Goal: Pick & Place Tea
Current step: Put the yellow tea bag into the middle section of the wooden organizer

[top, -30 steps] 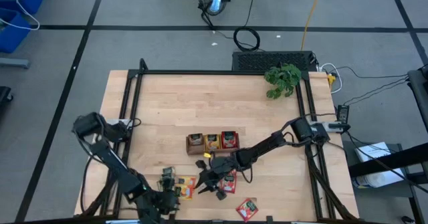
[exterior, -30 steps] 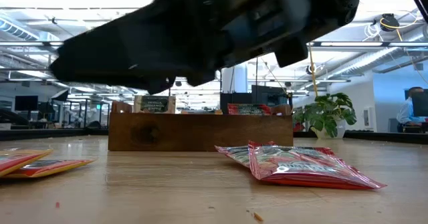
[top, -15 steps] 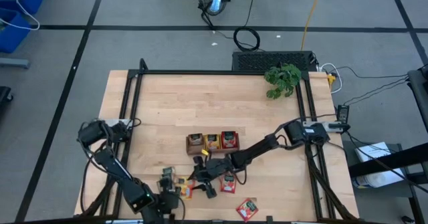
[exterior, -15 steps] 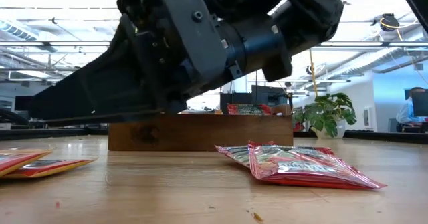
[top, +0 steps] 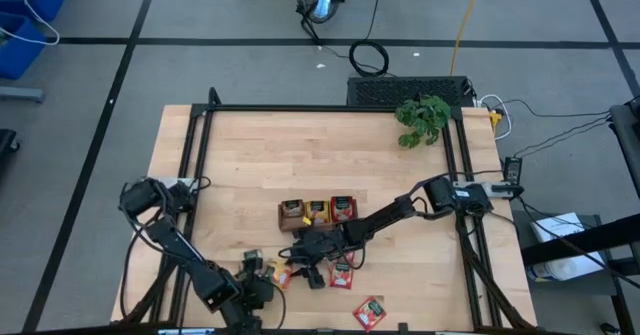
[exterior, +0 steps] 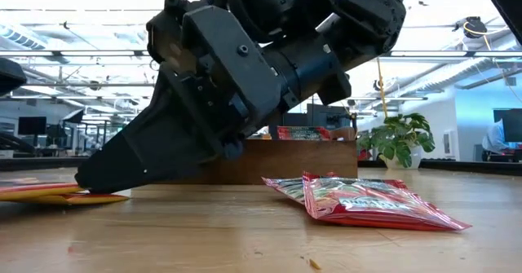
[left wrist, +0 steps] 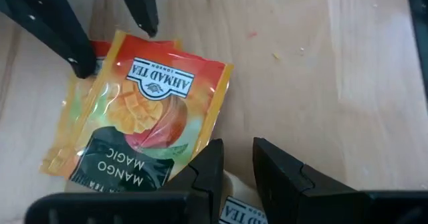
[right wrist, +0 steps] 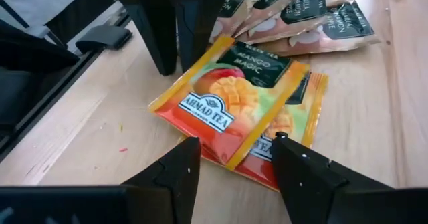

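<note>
Left gripper [top: 262, 287] positioned low at the near edge of the light wooden table [top: 260, 165], left of centre; dark fingers [left wrist: 207, 174] set a narrow gap apart, nothing seen pinched between them, tips just beside the near corner of an orange mango-print flat square tea sachet [left wrist: 150, 114]. Beneath that sachet, a second orange sachet [left wrist: 63, 140] of the same kind, edges showing past the top one. Further off in the right wrist view, a fan of pale sachets with dark green label ends [right wrist: 314, 20], overlapping one another, lying just beyond the orange pair. Right gripper [top: 298, 272] reached in from the right side of the table, tilted down over the same orange pair; fingers [right wrist: 177, 167] spread, one tip to either side of the near end of the top sachet, whether touching it cannot be told. Behind the grippers, near the table's middle, a long brown wooden three-compartment tray [top: 318, 213], sachets standing upright in its compartments. Right of the right gripper, a red sachet with green marks [top: 342, 275] flat on the wood. Further right and nearer the front edge, another red sachet [top: 370, 312], lying alone, well apart from the tray. At the far right corner, a leafy green plant [top: 422, 118].
</note>
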